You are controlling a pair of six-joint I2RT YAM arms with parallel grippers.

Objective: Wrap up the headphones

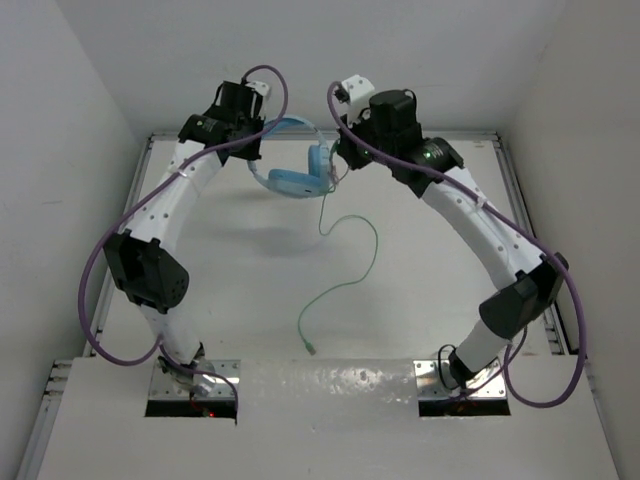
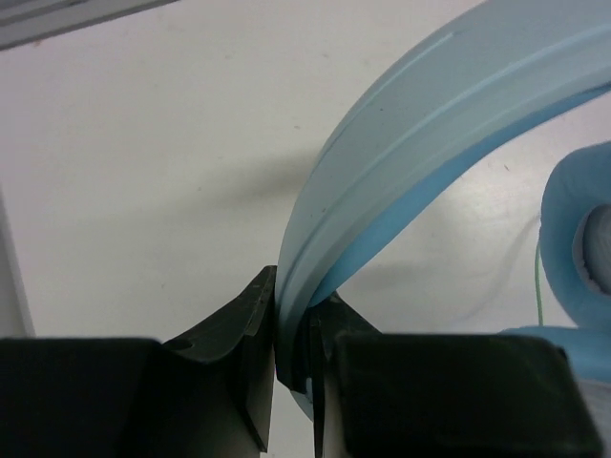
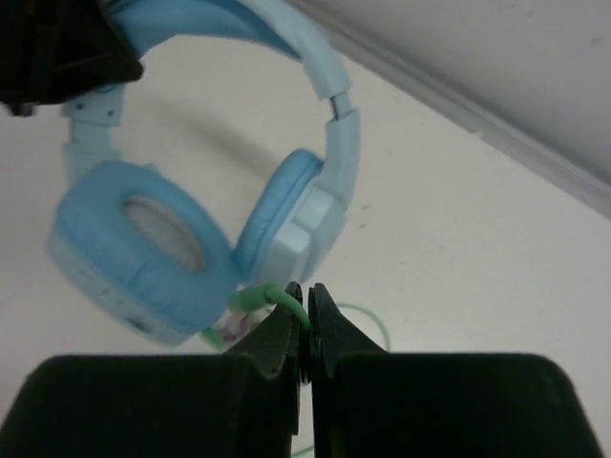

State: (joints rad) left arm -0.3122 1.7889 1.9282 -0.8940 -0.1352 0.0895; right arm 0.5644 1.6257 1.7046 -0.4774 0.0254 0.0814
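Note:
The light blue headphones hang above the far middle of the table. My left gripper is shut on the curved headband and holds the headphones up. The ear cups hang below the band. My right gripper is shut on the pale green cable right where it leaves an ear cup. The rest of the cable trails down in a loose curve over the table to its plug near the front.
White walls close in the table at left, back and right. A raised rim runs along the far edge. Thick purple arm cables loop beside both arms. Two metal base plates sit at the near edge.

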